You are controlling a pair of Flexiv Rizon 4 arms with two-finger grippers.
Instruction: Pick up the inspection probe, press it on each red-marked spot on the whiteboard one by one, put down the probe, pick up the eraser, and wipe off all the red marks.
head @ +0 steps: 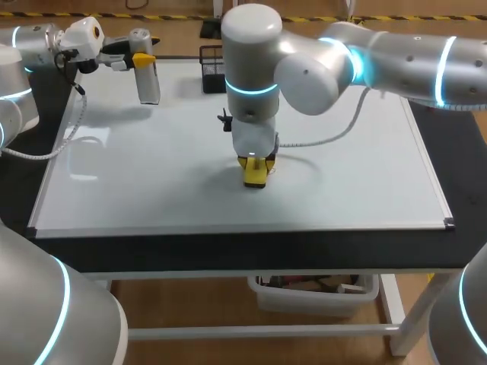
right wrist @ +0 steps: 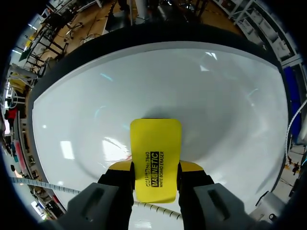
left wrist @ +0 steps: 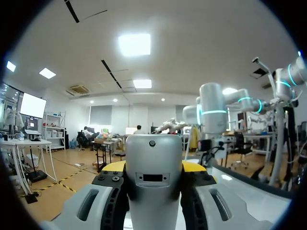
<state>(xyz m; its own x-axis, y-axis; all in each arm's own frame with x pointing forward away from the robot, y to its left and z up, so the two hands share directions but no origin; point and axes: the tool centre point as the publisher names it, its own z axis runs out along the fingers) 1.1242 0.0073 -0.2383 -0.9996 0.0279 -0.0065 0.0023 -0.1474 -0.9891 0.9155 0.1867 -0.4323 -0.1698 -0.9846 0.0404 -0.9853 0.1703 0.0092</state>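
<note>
The grey cylindrical inspection probe (head: 147,78) hangs above the far left corner of the whiteboard (head: 365,182), with my left gripper (head: 141,58) shut on its upper part. In the left wrist view the probe (left wrist: 153,179) fills the gap between the yellow-tipped fingers (left wrist: 112,166). My right gripper (head: 256,162) points straight down at the board's middle, shut on the yellow eraser (head: 255,176), which rests on the board. The eraser (right wrist: 156,143) sticks out ahead of the right gripper (right wrist: 156,168), flat on the whiteboard (right wrist: 216,96). A faint pinkish trace (right wrist: 127,156) shows beside the eraser. No clear red marks are visible.
A black mesh holder (head: 212,68) stands at the board's far edge, behind my right arm. The right arm's grey cable (head: 327,139) loops over the board to the right of the eraser. A black table border (head: 251,251) runs along the front.
</note>
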